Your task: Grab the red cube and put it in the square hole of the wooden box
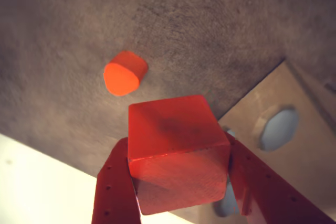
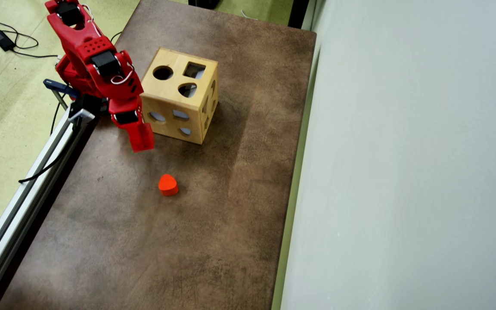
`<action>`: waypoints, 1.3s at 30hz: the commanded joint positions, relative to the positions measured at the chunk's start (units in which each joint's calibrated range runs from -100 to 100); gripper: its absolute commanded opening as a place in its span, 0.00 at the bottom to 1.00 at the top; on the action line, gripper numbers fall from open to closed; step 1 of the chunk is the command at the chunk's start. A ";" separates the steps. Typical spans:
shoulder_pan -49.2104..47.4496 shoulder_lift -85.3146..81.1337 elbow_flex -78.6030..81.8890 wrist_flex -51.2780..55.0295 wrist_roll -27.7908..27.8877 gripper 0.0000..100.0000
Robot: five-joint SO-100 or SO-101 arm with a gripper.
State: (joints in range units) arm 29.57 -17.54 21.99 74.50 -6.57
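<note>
- While clamped in the gripper (image 1: pixel 181 192), the red cube (image 1: pixel 176 148) hangs above the bench (image 2: pixel 187 241).
- Overhead, the square hole (image 2: pixel 194 70) lies toward one o'clock, atop the wooden box (image 2: pixel 175 114).
- An orange-red block (image 2: pixel 168 184) sits at five o'clock.

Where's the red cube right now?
The red cube is clamped in the end effector, filling the lower middle of the wrist view. In the overhead view it sits beside the wooden box's lower left, above the orange block.
</note>
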 commanded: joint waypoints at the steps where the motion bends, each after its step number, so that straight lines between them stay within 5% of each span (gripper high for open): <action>1: 0.22 -3.56 -1.41 0.17 1.95 0.01; 16: -4.83 -7.04 -22.88 0.74 1.56 0.01; 39: -33.66 -7.81 -23.51 8.70 4.40 0.01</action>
State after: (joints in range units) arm 0.47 -21.69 0.86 79.82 -2.61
